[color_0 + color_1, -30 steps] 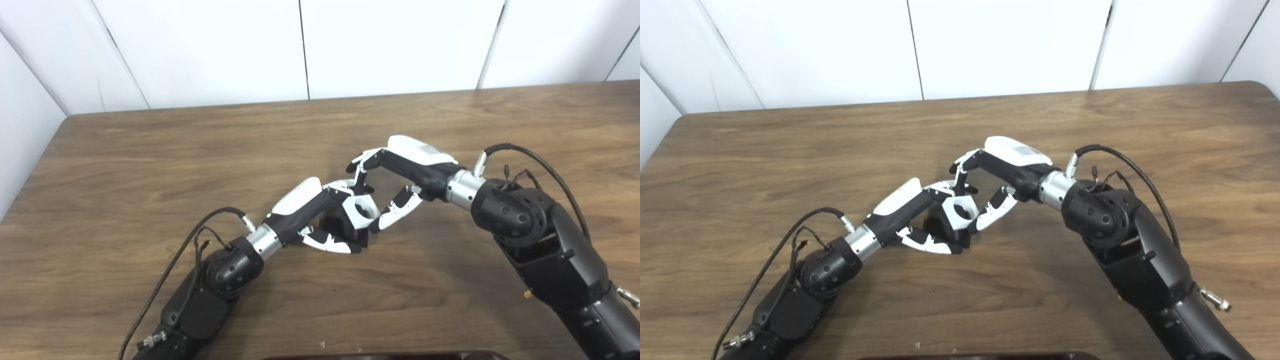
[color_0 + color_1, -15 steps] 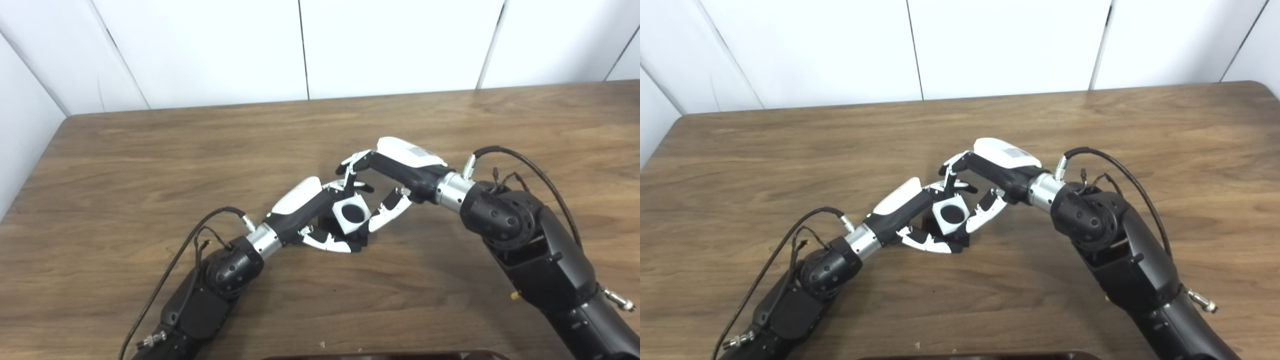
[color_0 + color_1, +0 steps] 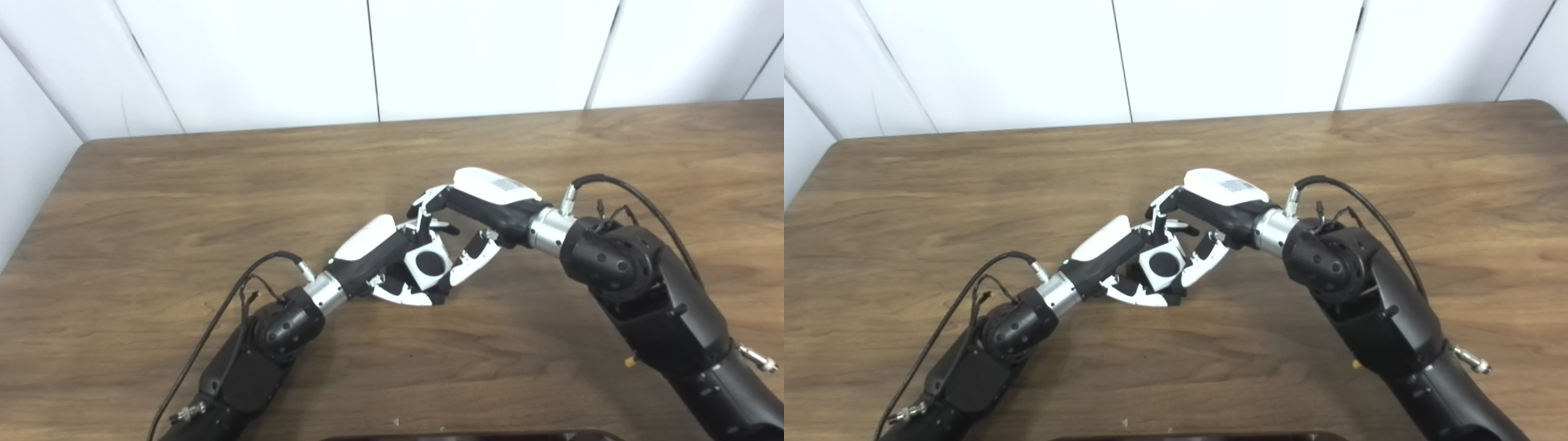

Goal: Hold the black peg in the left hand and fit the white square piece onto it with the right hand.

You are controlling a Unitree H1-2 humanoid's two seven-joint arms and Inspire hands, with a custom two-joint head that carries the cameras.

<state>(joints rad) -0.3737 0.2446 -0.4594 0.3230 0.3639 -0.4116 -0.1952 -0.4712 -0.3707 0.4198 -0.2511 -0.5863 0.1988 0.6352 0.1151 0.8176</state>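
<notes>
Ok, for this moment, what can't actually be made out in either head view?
- Black peg: almost wholly hidden behind the white square piece and the left hand; only black shows through the piece's round hole.
- How far the piece is seated on it: not visible in either view.
- Right hand contact: fingers crowd the piece's edges; the grip is unclear.
- Dark object: cut off at the bottom edge.
</notes>
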